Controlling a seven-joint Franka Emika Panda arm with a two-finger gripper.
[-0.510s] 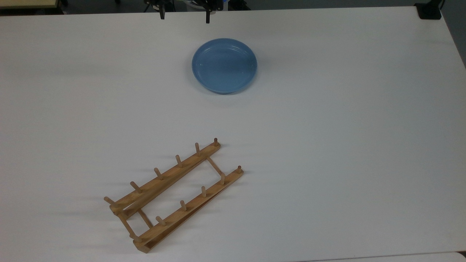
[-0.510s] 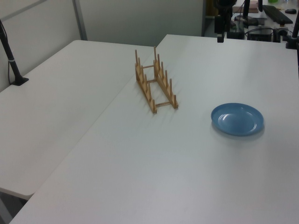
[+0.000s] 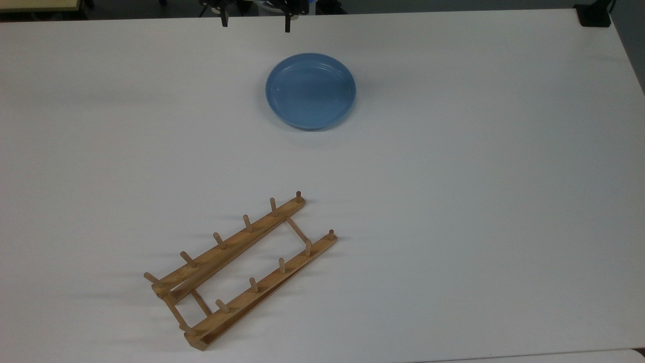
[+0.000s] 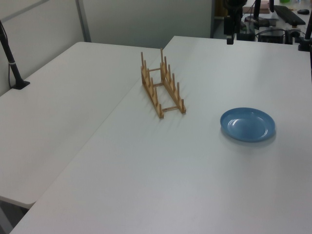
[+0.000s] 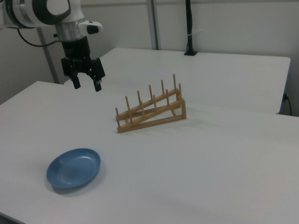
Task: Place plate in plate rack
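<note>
Tool: the tool (image 5: 87,85) is held high above the counter (image 3: 478,176), fingers spread wide, nothing gripped.
Plate: the plate (image 3: 311,91) lies flat on the counter, well apart from the plate rack (image 3: 237,269).
Step in hand: a descent to the plate's raised rim is judged best, one finger inside and one outside.
Obstacles: none seen between tool and plate; a black post (image 4: 10,61) stands well aside.

We note the top view looks steeply down on the table (image 3: 453,176). The left view and right view look obliquely across it from opposite sides. All three share the plate (image 3: 311,91) and plate rack (image 3: 239,269).
</note>
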